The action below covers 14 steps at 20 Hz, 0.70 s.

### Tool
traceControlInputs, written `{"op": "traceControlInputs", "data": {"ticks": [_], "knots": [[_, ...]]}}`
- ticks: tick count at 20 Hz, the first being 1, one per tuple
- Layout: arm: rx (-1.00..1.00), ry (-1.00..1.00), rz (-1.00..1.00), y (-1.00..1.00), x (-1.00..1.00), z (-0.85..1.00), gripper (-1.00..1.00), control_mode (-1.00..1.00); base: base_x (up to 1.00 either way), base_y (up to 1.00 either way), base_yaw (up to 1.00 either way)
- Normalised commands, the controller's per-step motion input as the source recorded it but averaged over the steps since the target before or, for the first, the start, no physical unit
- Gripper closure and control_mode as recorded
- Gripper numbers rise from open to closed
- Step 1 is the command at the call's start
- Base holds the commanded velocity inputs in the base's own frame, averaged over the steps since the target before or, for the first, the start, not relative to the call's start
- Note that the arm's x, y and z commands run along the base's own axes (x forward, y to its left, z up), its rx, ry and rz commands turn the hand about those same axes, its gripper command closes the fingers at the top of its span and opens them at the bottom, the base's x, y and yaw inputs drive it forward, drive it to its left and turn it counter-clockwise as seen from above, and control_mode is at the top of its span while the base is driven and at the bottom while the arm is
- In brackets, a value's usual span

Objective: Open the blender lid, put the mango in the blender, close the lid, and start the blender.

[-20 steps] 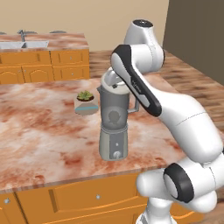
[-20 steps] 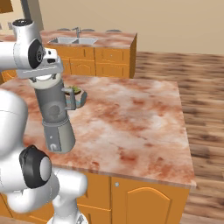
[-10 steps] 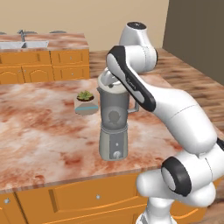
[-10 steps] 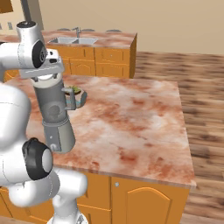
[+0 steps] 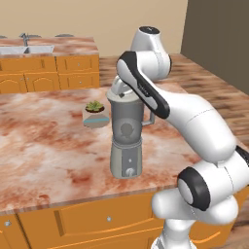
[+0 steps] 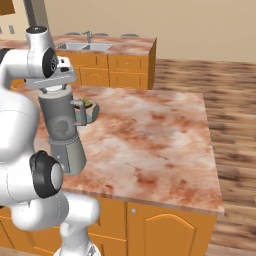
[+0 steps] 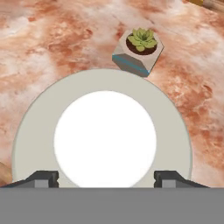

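Two dark fingertips (image 7: 42,178) stand wide apart, one at each side of the blender lid (image 7: 104,138), which lies directly below the gripper (image 7: 105,178) and holds nothing between them yet. That round lid sits on top of the blender (image 5: 127,141), at the near edge of the counter (image 5: 44,146); a potted succulent (image 7: 139,51) stands just beyond. A round disc has no long axis, so a straight descent should suit.

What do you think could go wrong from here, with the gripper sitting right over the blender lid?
1. The gripper straddles the wide blender lid with its fingertips near the rim; a grip there might slip.
2. The blender is tall and narrow, so an off-centre pull on the lid could tip it.
3. The small potted plant stands close by on the counter and could get knocked when the lid swings aside.
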Motion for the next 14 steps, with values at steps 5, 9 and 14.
{"op": "traceControlInputs", "data": {"ticks": [5,9,14], "knots": [[0.0,0.0,0.03,0.0,0.05,0.0,1.0,-1.0,0.0,0.0,0.0],[0.0,-0.02,0.03,0.0,0.0,0.0,1.0,-1.0,0.0,0.0,0.0],[0.0,-0.06,0.02,-0.06,-0.01,0.0,1.0,-1.0,0.0,0.0,0.0]]}}
